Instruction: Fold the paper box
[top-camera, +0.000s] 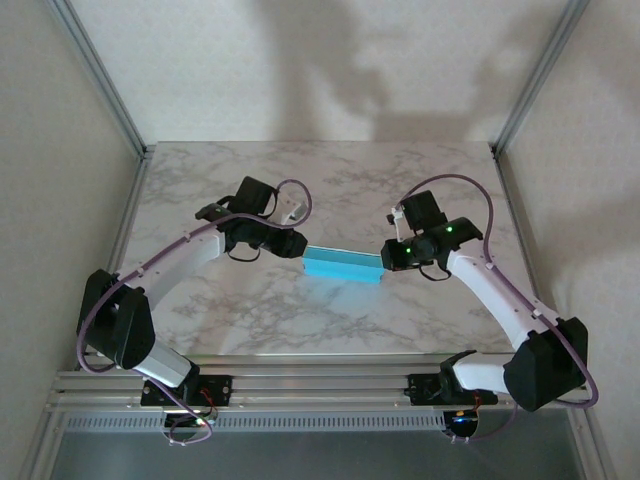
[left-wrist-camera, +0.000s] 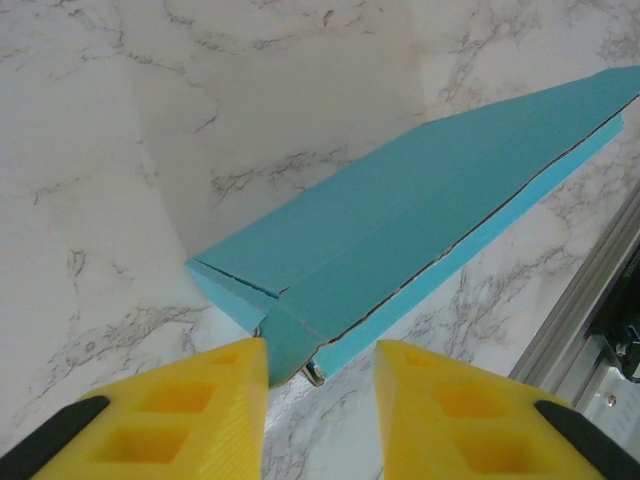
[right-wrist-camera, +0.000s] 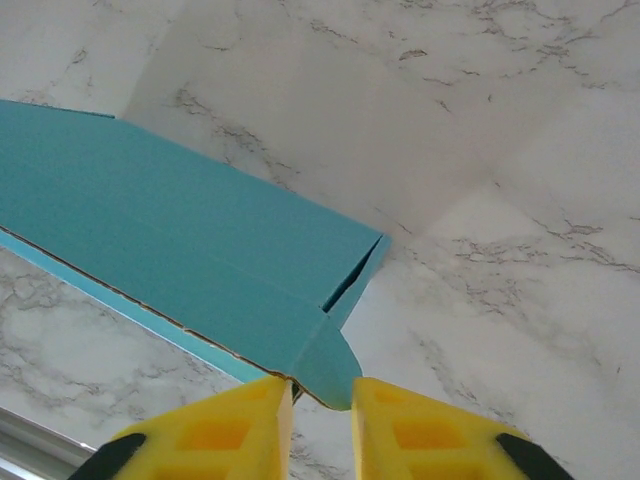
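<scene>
The box (top-camera: 343, 265) lies in the middle and could buckle or skid on an uneven pull: your left gripper (left-wrist-camera: 320, 372) straddles one end, jaws apart, while the right gripper (right-wrist-camera: 321, 397) sits narrow round the far tab (right-wrist-camera: 330, 362), grip impossible to confirm. Pale walls (top-camera: 300, 60) enclose the smooth marble-look table (top-camera: 300, 180).

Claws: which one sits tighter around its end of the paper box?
The right claw: its yellow fingers flank the paper box's rounded end flap with almost no gap. The left claw shows marble tabletop between one finger and the box corner.
</scene>
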